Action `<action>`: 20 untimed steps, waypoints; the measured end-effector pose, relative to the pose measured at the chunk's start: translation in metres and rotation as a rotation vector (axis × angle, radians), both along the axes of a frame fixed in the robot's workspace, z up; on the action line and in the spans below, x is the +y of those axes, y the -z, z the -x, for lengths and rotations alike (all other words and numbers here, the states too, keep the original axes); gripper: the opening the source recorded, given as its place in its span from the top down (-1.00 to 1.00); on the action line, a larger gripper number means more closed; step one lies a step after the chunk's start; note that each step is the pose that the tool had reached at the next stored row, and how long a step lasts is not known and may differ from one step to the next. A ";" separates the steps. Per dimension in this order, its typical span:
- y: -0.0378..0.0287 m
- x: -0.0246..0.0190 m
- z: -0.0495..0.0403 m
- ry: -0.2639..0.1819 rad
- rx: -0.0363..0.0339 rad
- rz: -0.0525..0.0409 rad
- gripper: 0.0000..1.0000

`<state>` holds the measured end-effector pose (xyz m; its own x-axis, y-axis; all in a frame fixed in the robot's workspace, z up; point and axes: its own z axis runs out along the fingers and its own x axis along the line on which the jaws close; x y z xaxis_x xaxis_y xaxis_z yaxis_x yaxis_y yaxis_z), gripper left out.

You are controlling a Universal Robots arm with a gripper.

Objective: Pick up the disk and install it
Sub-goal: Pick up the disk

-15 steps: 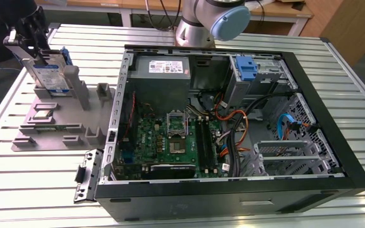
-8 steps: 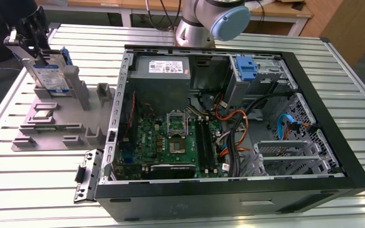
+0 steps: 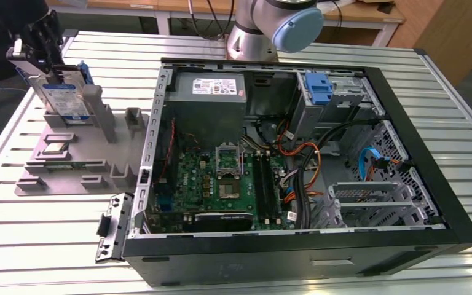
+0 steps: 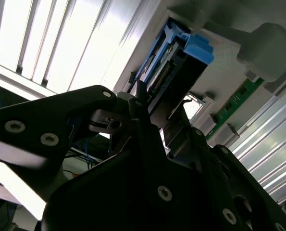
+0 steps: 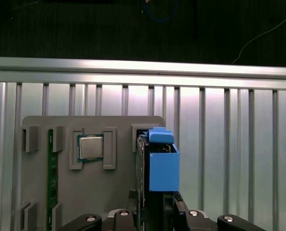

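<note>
Pinching the disk (image 5: pixel 163 168) edge-on between the two fingers (image 4: pixel 135 108) of the gripper (image 3: pixel 50 72). Standing upright, far end seemingly seated in the holder (image 5: pixel 92 192) just beyond the fingertips. Keep the squeeze on the flat metal faces, not on the blue plastic frame, probably springy. Draw straight along the slot and avoid tilting, since that is likely to wedge so rigid a rectangle against the grey walls. Silver body, white-and-blue label, glossy frame with a stepped tab. Matt grey holder with blocky ribs. To one side of the fingers, a square metal-capped chip (image 5: pixel 91 147), then a thin green stick (image 5: pixel 50 168). Ribbed bright-metal table (image 5: pixel 229 144) underneath.
</note>
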<state>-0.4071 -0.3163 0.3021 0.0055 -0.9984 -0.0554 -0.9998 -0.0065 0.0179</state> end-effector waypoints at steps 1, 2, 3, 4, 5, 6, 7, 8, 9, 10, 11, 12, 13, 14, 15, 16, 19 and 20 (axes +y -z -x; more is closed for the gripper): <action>0.0000 0.0000 0.0000 0.000 0.0000 0.0000 0.20; 0.0000 0.0000 0.0000 0.000 0.0000 0.0000 0.20; 0.0000 0.0000 -0.0001 0.000 0.0000 0.0000 0.20; 0.0000 0.0000 -0.0001 0.000 0.0001 0.0000 0.20; 0.0000 0.0000 -0.0001 0.000 0.0000 0.0000 0.20; 0.0000 0.0000 -0.0001 0.000 0.0000 0.0000 0.20; 0.0000 0.0000 -0.0002 0.000 0.0000 0.0000 0.20; 0.0000 0.0000 -0.0002 0.000 0.0000 0.0000 0.20; -0.0001 0.0000 -0.0002 0.000 0.0001 0.0002 0.23; -0.0001 0.0000 -0.0002 0.000 0.0002 0.0002 0.31; 0.0000 0.0000 -0.0004 0.000 0.0000 0.0000 0.31; 0.0000 0.0000 -0.0006 0.000 0.0000 0.0000 0.31; 0.0000 0.0000 -0.0006 0.000 0.0000 0.0000 0.31; 0.0000 0.0000 -0.0006 0.000 0.0001 0.0000 0.31; -0.0001 0.0000 -0.0007 0.000 0.0000 0.0000 0.31; -0.0002 0.0000 -0.0007 0.000 -0.0001 0.0000 0.31; -0.0019 0.0000 -0.0007 0.000 0.0000 0.0000 0.31; -0.0027 0.0000 -0.0007 0.000 -0.0001 -0.0001 0.31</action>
